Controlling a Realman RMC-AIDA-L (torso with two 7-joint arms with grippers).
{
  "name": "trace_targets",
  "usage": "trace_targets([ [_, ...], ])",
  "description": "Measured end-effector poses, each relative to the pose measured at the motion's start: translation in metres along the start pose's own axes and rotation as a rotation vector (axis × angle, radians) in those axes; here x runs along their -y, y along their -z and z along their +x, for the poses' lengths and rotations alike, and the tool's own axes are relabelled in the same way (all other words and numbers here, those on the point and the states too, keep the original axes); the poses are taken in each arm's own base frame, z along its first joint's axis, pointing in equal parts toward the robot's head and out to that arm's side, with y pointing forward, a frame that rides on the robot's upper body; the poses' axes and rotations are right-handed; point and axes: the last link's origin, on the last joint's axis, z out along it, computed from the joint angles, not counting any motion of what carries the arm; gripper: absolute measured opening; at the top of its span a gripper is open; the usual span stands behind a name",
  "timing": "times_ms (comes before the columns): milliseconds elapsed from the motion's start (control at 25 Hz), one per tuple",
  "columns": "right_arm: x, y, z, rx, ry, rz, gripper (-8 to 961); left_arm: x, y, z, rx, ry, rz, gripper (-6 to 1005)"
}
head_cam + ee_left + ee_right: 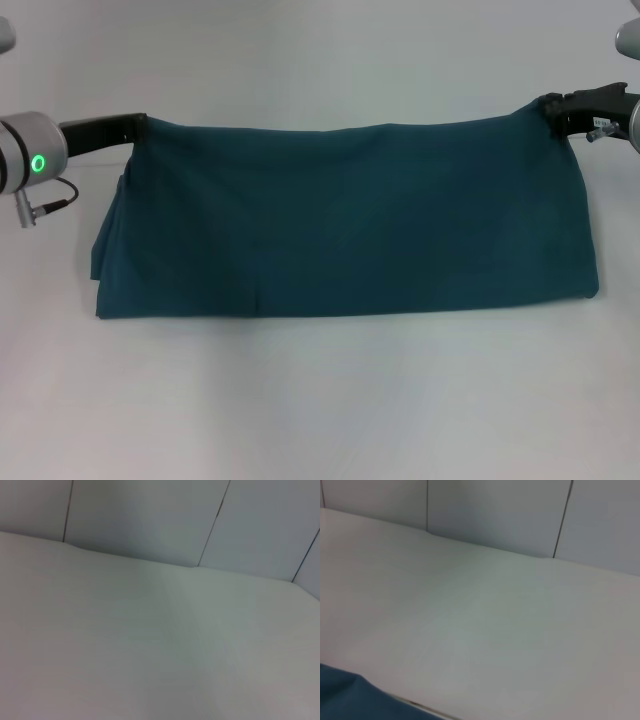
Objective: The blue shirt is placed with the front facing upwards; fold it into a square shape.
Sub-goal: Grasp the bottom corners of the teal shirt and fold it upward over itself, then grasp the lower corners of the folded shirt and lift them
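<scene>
The blue shirt (pixel 340 225) spreads as a wide dark teal band across the middle of the white table, with no lettering showing. Its far edge is stretched between both grippers and sags slightly in the middle, while its near edge lies on the table. My left gripper (pixel 138 126) is shut on the far left corner. My right gripper (pixel 549 106) is shut on the far right corner. A small patch of the shirt (pixel 345 700) shows in the right wrist view. The left wrist view shows no cloth.
The white table (pixel 320 400) runs bare in front of the shirt and behind it. Grey wall panels (pixel 150 515) stand beyond the table's far edge in both wrist views.
</scene>
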Motion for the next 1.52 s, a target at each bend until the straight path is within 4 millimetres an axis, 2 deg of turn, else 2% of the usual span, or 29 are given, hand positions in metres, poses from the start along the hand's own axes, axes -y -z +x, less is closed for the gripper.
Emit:
trace_targets([
  [320,-0.001,-0.004,0.005,-0.017,0.013,0.021,36,-0.005,-0.006,-0.013,0.02,0.01,0.01,40],
  [480,-0.004,-0.009,0.012,-0.041,0.031,0.074,38,-0.016,-0.014,-0.027,0.011,-0.005,0.037,54],
  [720,-0.003,-0.013,0.015,-0.046,0.057,0.155,42,-0.018,-0.019,-0.031,-0.019,0.031,0.063,74],
  [880,0.003,-0.01,0.013,-0.015,0.02,0.192,45,-0.007,-0.014,-0.028,-0.06,0.078,0.114,241],
  [960,0.008,-0.007,0.012,0.002,-0.003,0.199,263,0.002,-0.009,-0.027,-0.086,0.111,0.133,311],
  [1080,0.01,-0.003,0.015,0.017,-0.035,0.172,384,0.009,-0.001,-0.03,-0.106,0.155,0.11,394],
  [1240,0.011,0.008,0.026,0.036,-0.095,0.084,555,0.009,0.011,-0.036,-0.092,0.167,0.011,506],
  [1400,0.011,0.029,0.04,0.057,-0.179,-0.022,753,0.006,0.025,-0.043,-0.075,0.157,-0.1,668],
  [1520,0.01,0.046,0.051,0.061,-0.226,-0.085,821,0.003,0.036,-0.048,-0.056,0.144,-0.176,772],
])
